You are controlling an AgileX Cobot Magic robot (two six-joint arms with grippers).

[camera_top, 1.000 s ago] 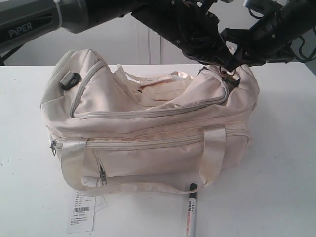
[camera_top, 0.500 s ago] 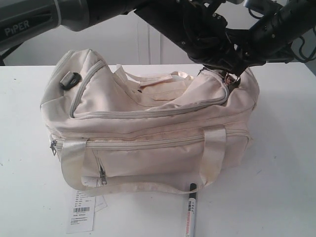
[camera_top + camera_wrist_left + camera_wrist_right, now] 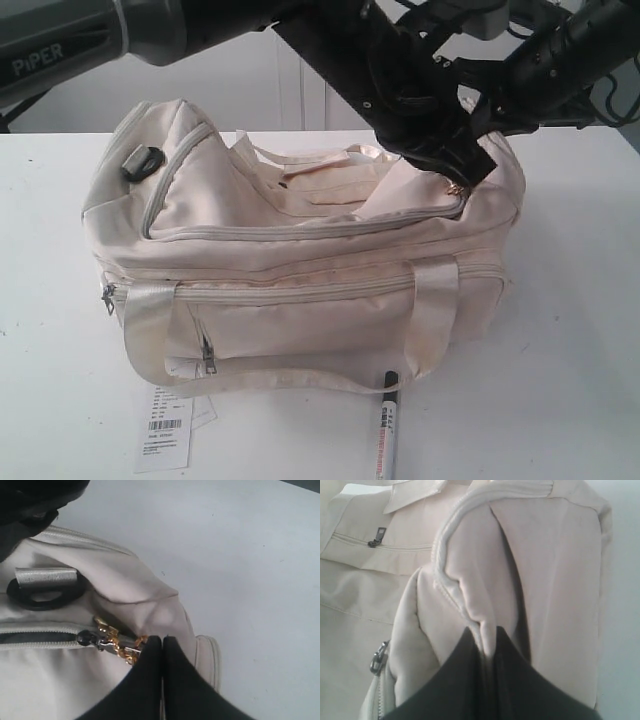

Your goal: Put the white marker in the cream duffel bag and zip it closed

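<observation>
The cream duffel bag (image 3: 300, 270) lies on the white table with its curved top zipper mostly shut. The white marker (image 3: 387, 430) rests on the table in front of the bag, black cap toward it. My left gripper (image 3: 462, 165) reaches across to the bag's right end. It is shut (image 3: 162, 639), and the gold zipper charm (image 3: 122, 645) stretches from the slider into its fingertips. My right gripper (image 3: 487, 112) is at the same end, shut (image 3: 489, 632) on a pinched fold of the bag's fabric (image 3: 490, 605).
A white paper barcode tag (image 3: 165, 430) lies on the table at the bag's front left. A black ring on a grey loop (image 3: 42, 592) sits on the bag's end. Strap handles (image 3: 432, 310) hang over the front.
My left gripper has moved down and a little left at the bag's right end, taking the gold charm lower. The right gripper has stayed shut on the fabric.
</observation>
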